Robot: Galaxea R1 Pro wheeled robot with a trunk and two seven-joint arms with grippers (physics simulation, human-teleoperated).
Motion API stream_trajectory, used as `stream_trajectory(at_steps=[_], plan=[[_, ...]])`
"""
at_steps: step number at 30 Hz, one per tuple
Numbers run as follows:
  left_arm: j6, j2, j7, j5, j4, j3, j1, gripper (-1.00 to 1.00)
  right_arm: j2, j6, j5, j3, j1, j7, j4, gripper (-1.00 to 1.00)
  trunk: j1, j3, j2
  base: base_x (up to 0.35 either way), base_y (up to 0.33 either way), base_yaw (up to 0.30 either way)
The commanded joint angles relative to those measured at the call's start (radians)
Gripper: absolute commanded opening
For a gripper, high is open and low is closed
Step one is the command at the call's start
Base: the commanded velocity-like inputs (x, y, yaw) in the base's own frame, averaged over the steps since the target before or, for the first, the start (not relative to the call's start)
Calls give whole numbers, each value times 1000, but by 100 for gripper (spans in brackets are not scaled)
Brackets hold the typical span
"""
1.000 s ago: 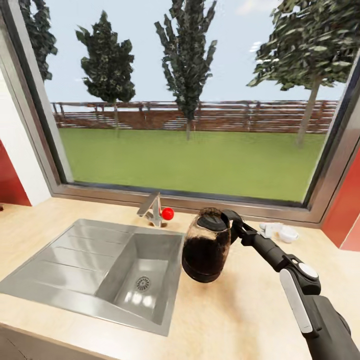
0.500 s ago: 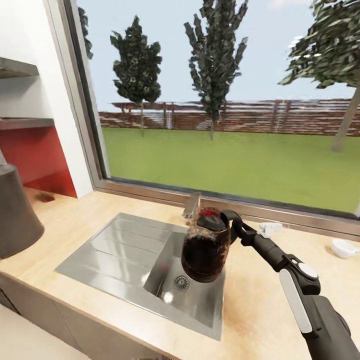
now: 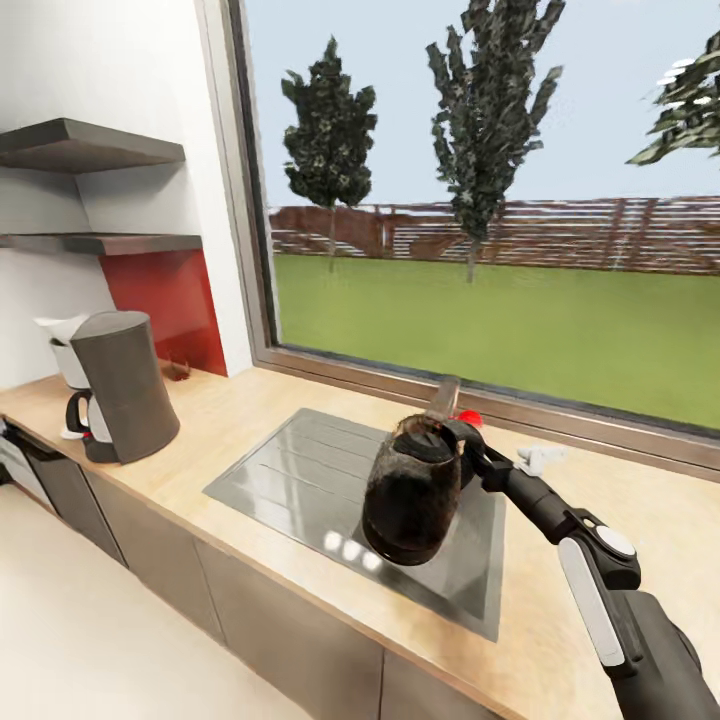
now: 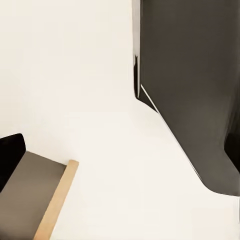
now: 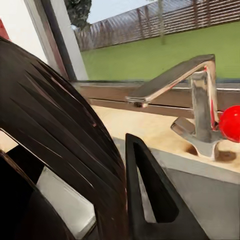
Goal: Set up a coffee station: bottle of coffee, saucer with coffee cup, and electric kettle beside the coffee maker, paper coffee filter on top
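A dark glass electric kettle [image 3: 412, 490] with a black lid hangs over the sink's right part. My right gripper [image 3: 466, 452] is shut on its handle. In the right wrist view the kettle's dark body [image 5: 55, 150] sits close beside one black finger [image 5: 150, 200]. The grey coffee maker [image 3: 125, 385] stands on the countertop [image 3: 220, 410] at the far left. A white pointed item [image 3: 60, 328] sits on top of it. A black part [image 4: 10, 157] sits at the edge of the left wrist view, over white floor.
A steel sink [image 3: 290, 465] with drainboard is set in the counter below the window. Its faucet [image 3: 445, 395] has a red knob [image 5: 231, 122]. A small white object [image 3: 535, 458] lies by the window sill. Two grey shelves [image 3: 90, 150] hang on the left wall above the coffee maker.
The whole view has swung left: the coffee maker and shelves came into sight and the sink slid right. The kettle stays held in my right gripper.
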Motion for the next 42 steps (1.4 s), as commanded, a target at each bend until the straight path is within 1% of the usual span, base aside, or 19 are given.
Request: stream_trajectory(at_steps=[1, 7, 18, 24, 42], plan=[[2, 0, 2, 10, 1, -9, -1, 100, 0, 9, -11, -2, -1, 2, -1, -100, 1, -2, -2, 173, 194, 278], [2, -1, 2, 10, 0, -9, -1, 100, 0, 9, -11, -2, -1, 2, 0, -100, 1, -2, -2, 181, 248, 278], [4, 0, 2, 11, 1, -9, -1, 100, 0, 9, -11, -2, -1, 2, -1, -100, 1, -2, -2, 16, 327, 259], [5, 6, 3, 12, -1, -10, -1, 100, -1, 8, -11, -2, -1, 2, 0, -100, 1, -2, -2, 71, 324, 36], [4, 3, 3, 11, -1, -11, -1, 100, 0, 8, -5, -3, -1, -3, 4, -100, 1, -2, -2, 280, 224, 0]])
